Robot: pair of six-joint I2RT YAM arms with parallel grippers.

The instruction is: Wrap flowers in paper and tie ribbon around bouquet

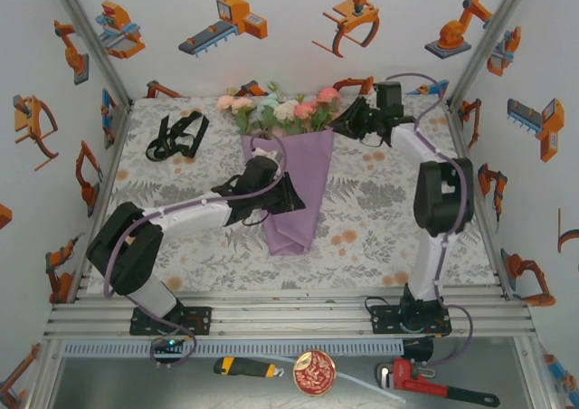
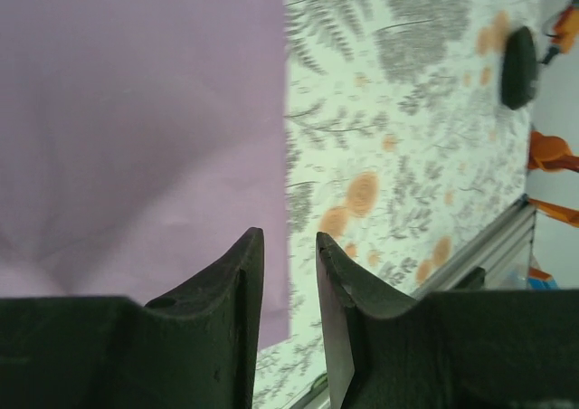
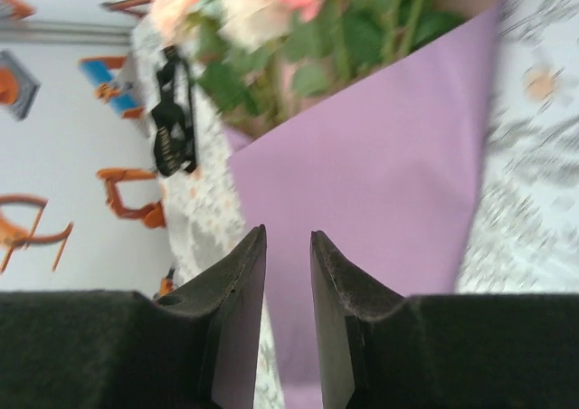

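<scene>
Sees left gripper (image 2: 289, 237) and right gripper (image 3: 288, 233) slightly parted, pinching nothing, flanking bouquet (image 1: 308, 166) lying mid-table, blooms far, tip near; puts ribbon (image 1: 176, 136) far left, well apart, nearer left gripper, likely its fetch.

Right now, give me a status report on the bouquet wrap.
Left gripper slightly open, empty. Right gripper same. Bouquet wrapped; black ribbon lies apart, unused.

A grey floral tablecloth (image 1: 380, 219) lies spread flat; past its near edge sit a yellow-handled knife (image 1: 246, 366), a round tin (image 1: 315, 373) and a red wrench (image 1: 434, 386).
</scene>
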